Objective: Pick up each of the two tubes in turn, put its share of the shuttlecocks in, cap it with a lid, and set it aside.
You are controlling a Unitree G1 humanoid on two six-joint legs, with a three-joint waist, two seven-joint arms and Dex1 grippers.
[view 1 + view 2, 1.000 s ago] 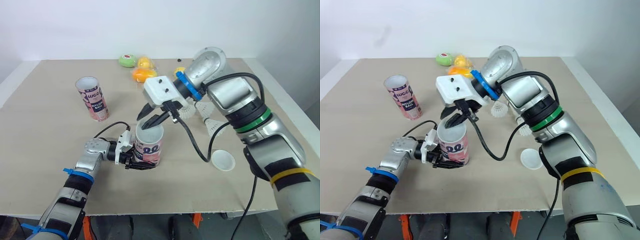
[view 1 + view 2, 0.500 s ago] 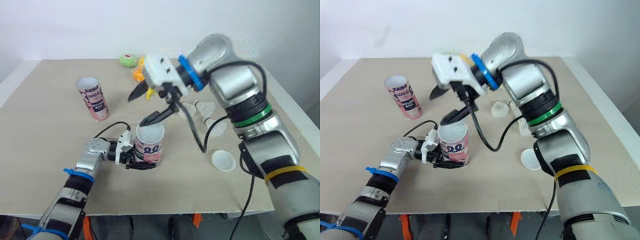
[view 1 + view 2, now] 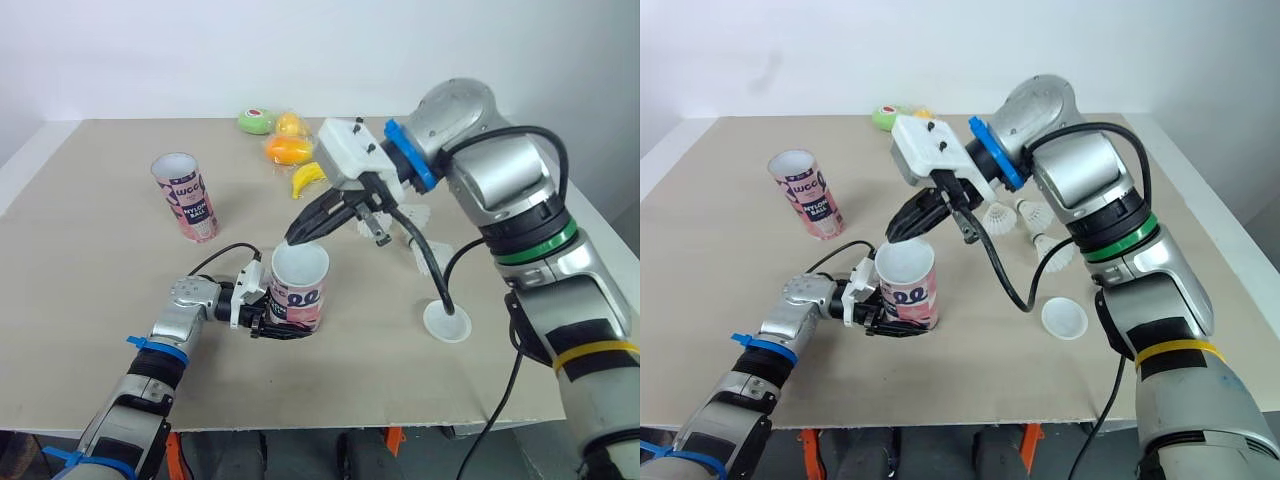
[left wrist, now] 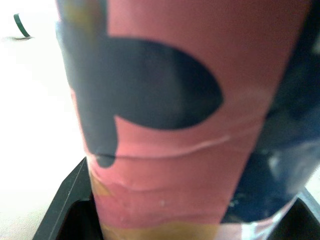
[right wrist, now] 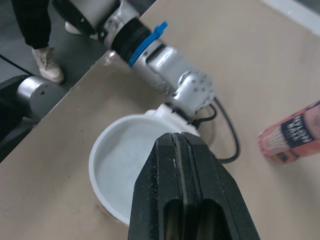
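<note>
Left gripper (image 3: 268,320) clamped low, right gripper (image 3: 296,237) pinched shut — raised

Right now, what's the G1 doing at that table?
The left gripper is clamped on a pink tube, holding it upright on the table. The right gripper, fingers shut, hovers just above that tube's top. A second tube stands uncapped farther back on the robot's left. Loose shuttlecocks and a white lid lie on the robot's right, and the held tube is capped, but neither tube is set aside yet.
</note>
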